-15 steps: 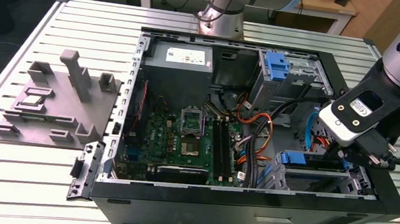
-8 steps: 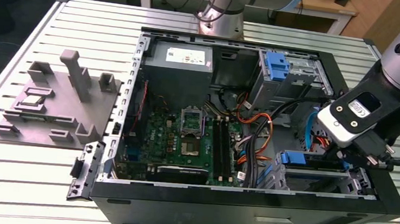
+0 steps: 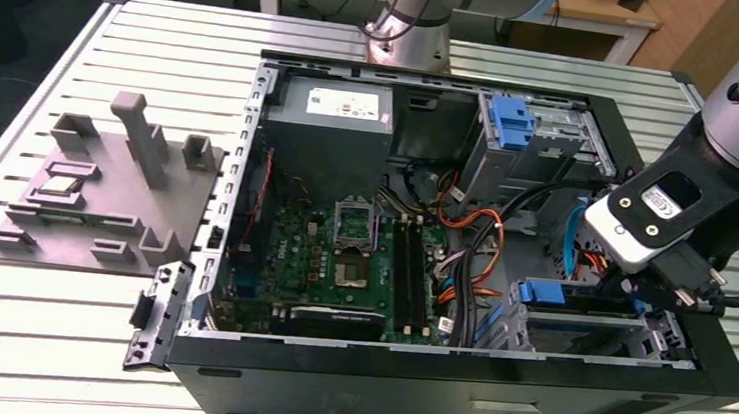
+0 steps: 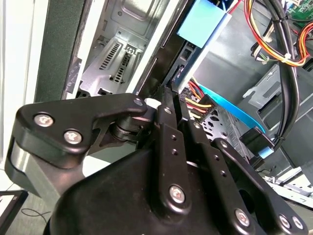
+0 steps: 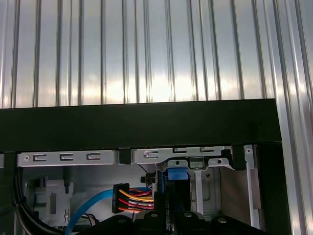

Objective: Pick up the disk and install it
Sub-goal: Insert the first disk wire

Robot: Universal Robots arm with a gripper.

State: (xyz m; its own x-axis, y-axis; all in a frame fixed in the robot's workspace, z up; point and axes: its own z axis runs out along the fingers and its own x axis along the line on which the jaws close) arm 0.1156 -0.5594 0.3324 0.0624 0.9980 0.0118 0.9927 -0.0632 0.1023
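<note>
Gripper (image 3: 667, 298) jaws clenched on the disk (image 5: 177, 175) edge-on over the drive cage (image 3: 586, 331); slight tilt could jam it against cables.

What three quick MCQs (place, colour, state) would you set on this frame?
1. In the exterior view, the grey fixture sits:
A. inside the case
B. on the table, at the exterior view's left of the case
C. on top of the arm

2. The flat cable in the first wrist view is:
A. blue
B. green
C. white

3. The case is:
A. shut, panel on
B. standing upright
C. lying open, inside showing

Key:
1 B: the fixture stands on the table, beside the case.
2 A: the cable curves in light blue.
3 C: the motherboard is in plain sight.
</note>
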